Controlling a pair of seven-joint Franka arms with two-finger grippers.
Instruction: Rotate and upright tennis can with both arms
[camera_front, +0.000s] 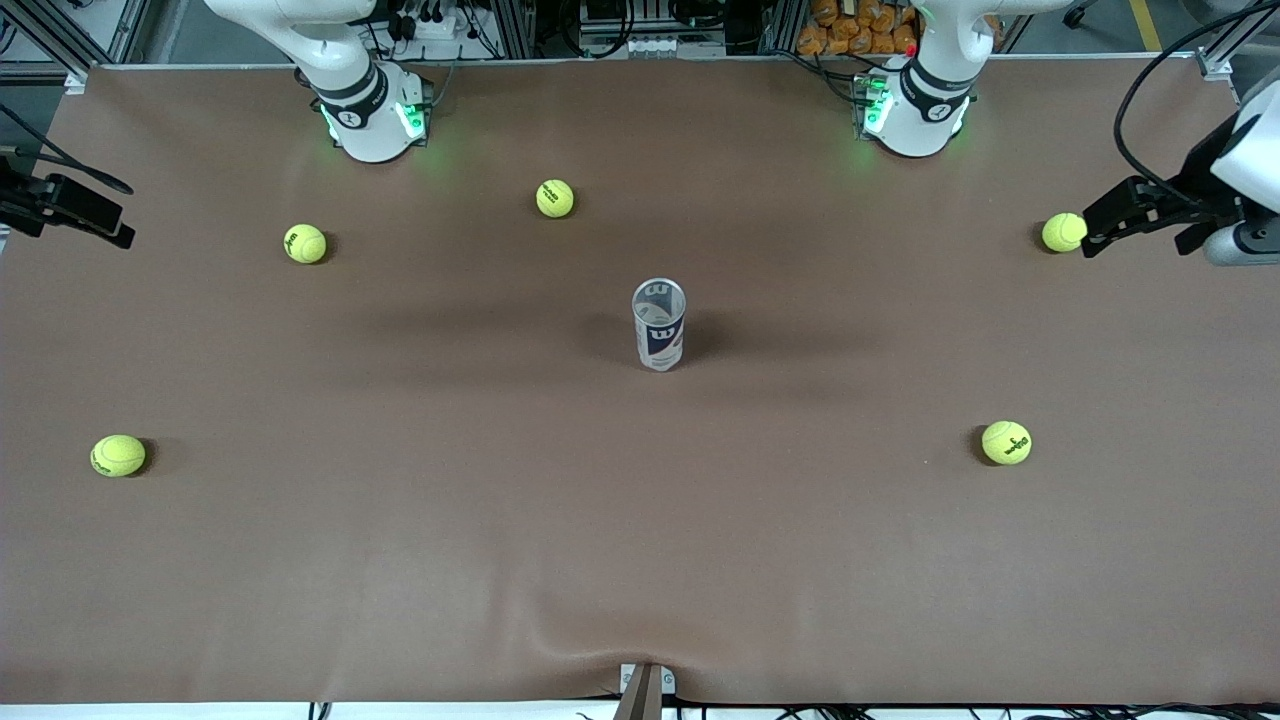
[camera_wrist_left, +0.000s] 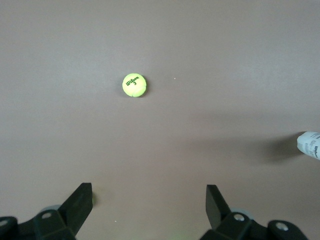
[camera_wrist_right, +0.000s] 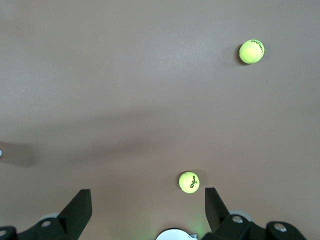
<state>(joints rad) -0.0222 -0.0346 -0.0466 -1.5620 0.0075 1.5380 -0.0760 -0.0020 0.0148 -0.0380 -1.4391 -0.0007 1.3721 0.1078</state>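
Observation:
The tennis can, a clear tube with a white-and-navy "W" label and a silver rim, stands upright at the middle of the table; its edge shows in the left wrist view. My left gripper is open and empty over the left arm's end of the table, beside a tennis ball. My right gripper is open and empty over the right arm's end of the table. In both wrist views the jaws stand wide apart with nothing held between them: left gripper, right gripper. Both grippers are well away from the can.
Several yellow-green tennis balls lie around the can: one and one near the right arm's base, one and one nearer the front camera. One ball shows in the left wrist view, two in the right.

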